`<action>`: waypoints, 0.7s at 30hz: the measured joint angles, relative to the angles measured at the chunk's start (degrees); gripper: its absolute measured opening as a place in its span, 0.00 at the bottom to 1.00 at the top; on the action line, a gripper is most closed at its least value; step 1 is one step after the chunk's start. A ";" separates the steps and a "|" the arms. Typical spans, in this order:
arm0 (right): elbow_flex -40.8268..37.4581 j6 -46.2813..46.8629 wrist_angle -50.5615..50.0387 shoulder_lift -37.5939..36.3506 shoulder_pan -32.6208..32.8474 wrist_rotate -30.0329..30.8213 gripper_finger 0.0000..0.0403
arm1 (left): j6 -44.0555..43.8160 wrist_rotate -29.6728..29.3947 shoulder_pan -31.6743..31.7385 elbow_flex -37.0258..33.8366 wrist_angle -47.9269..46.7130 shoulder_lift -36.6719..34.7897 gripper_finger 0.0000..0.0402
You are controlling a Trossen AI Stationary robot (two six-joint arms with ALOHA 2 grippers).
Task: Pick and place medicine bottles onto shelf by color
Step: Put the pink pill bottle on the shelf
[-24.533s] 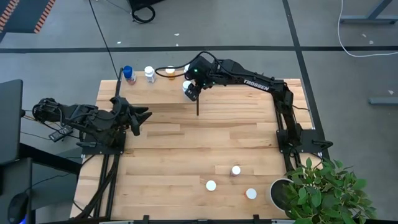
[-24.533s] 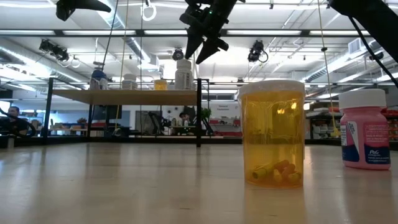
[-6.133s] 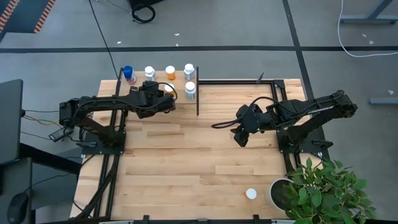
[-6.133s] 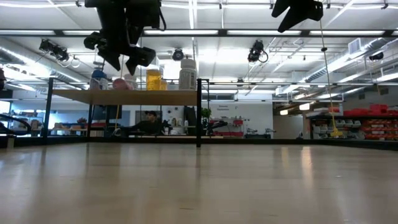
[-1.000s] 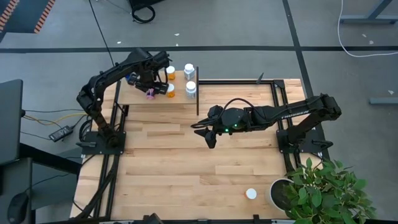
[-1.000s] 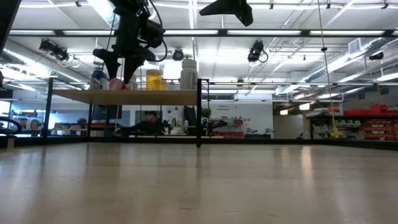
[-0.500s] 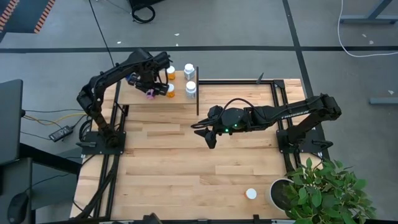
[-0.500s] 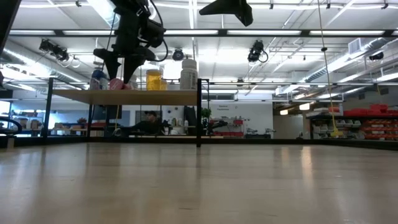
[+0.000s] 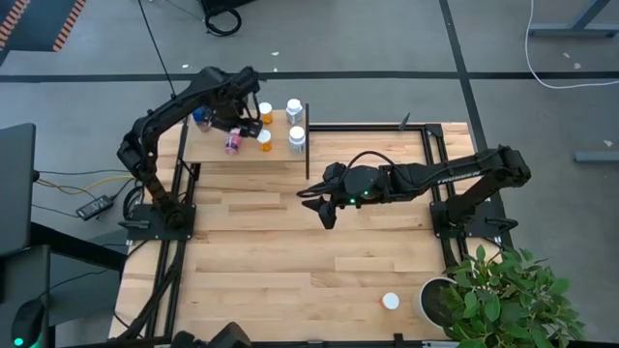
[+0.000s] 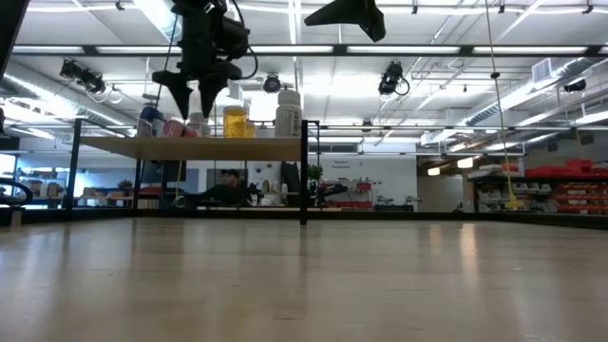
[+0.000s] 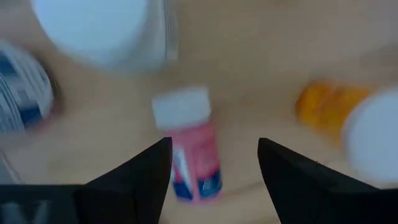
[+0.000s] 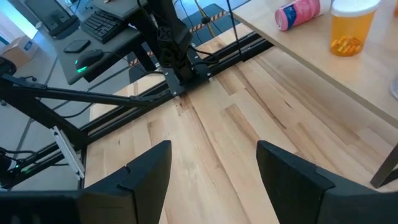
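Left claw (image 9: pixel 235 129) now lifted off pink bottle (image 9: pixel 232 143).

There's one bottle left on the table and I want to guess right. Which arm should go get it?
Probably the right. Its open hand hangs over the table on the same side as the white-capped bottle. The left hand, open, is over the shelf, above the tipped pink bottle.

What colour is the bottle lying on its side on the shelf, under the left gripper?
Pink body with a white cap: the pink bottle shows best in the left wrist view, lying between the open left gripper fingers.
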 joint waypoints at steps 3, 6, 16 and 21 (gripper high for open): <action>0.00 0.12 0.00 0.00 -0.22 0.00 0.60 | 0.44 -1.34 0.74 0.93 1.88 0.01 0.62; 0.00 0.70 0.00 0.00 -0.32 -0.04 0.60 | 0.56 -1.55 1.48 0.26 1.84 0.23 0.62; 0.00 1.64 -0.17 0.00 -0.26 -0.04 0.60 | 0.53 -4.29 1.68 -3.02 4.48 0.28 0.62; 0.00 1.70 -0.39 0.00 -0.26 -0.27 0.60 | 0.34 -4.49 1.76 -6.16 4.45 0.27 0.61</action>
